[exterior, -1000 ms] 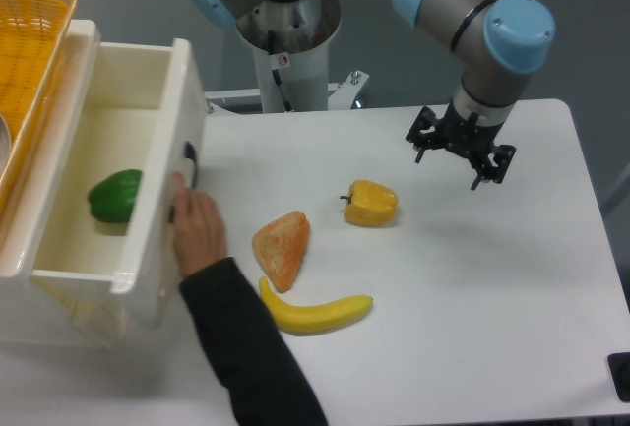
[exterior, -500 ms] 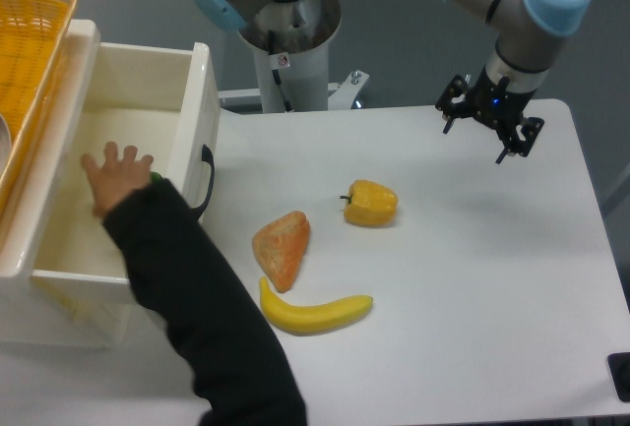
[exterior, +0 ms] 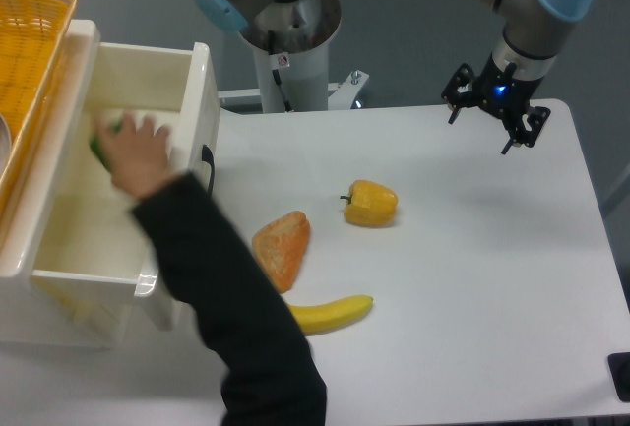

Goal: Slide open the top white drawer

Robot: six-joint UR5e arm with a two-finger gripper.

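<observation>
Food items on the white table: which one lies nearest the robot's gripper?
The yellow bell pepper. It sits closest to the gripper, further back on the table than the orange bread wedge and the banana.

The top white drawer stands pulled well out at the left edge of the surface, a deep glossy white box open to view from above. Its black curved handle sits on the front panel, facing right.

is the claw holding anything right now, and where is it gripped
Nothing. The black two-finger claw hangs empty above the white table, fingers apart. A person's hand reaches into the open top white drawer, covering a green object.
</observation>
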